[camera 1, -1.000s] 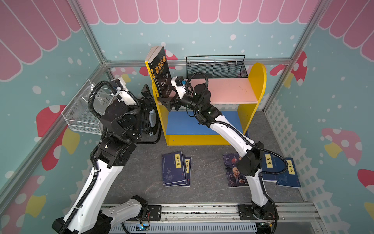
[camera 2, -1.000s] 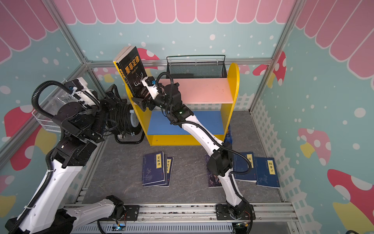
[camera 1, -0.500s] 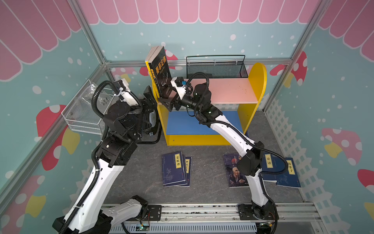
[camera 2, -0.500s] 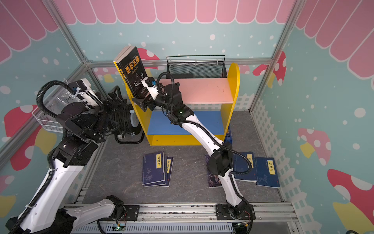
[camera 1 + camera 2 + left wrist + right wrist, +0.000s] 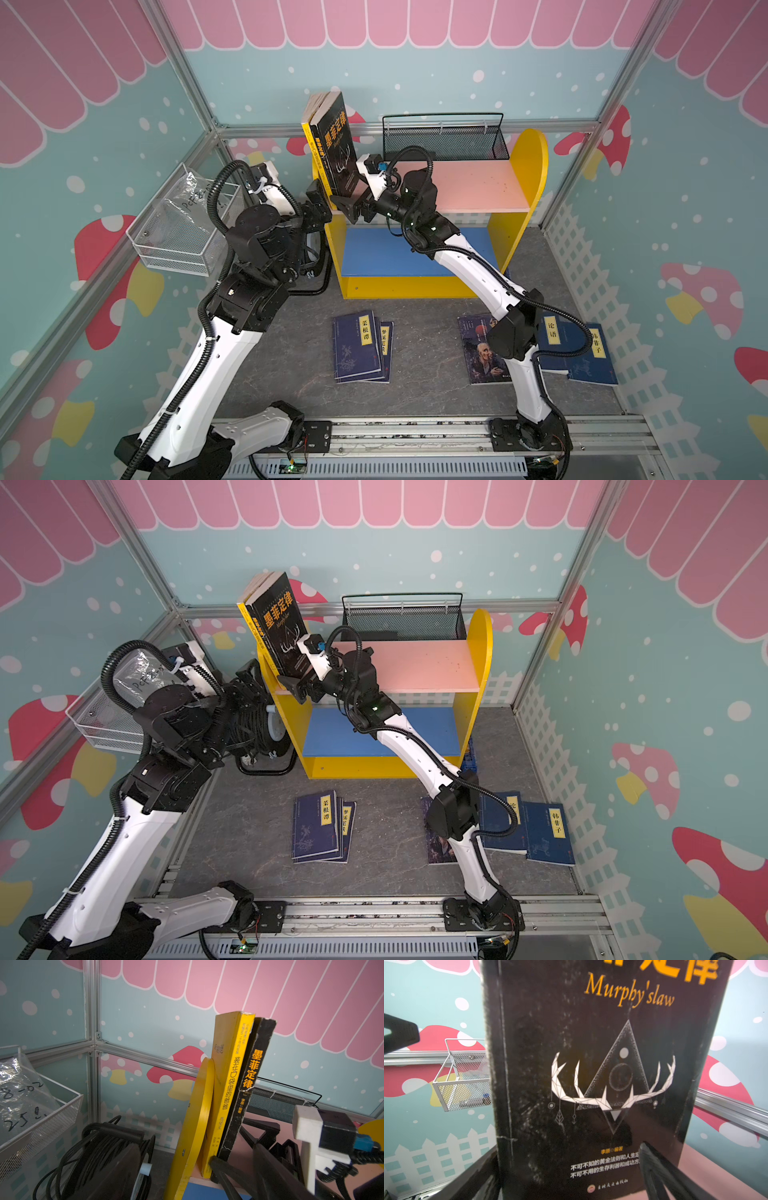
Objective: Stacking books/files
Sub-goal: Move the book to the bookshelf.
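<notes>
Shelf top (image 5: 469, 183): black book (image 5: 338, 145) before wide right claw (image 5: 348, 204); left claw (image 5: 316, 202) wide by reel (image 5: 108, 1147).

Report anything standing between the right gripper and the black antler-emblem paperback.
Nothing visible does. The black antler-emblem paperback stands directly before the open right gripper, whose fingers reach its lower part.

Left arm (image 5: 220, 359): base at 7 o'clock, rising toward 1 o'clock, elbow folded high, wrist level.
Left gripper (image 5: 318, 203): jaws apart, pointing to 3 o'clock.
Right arm (image 5: 469, 266): base at 5 o'clock, stretched toward 11 o'clock.
Right gripper (image 5: 343, 209): jaws spread wide, pointing to 9 o'clock.
</notes>
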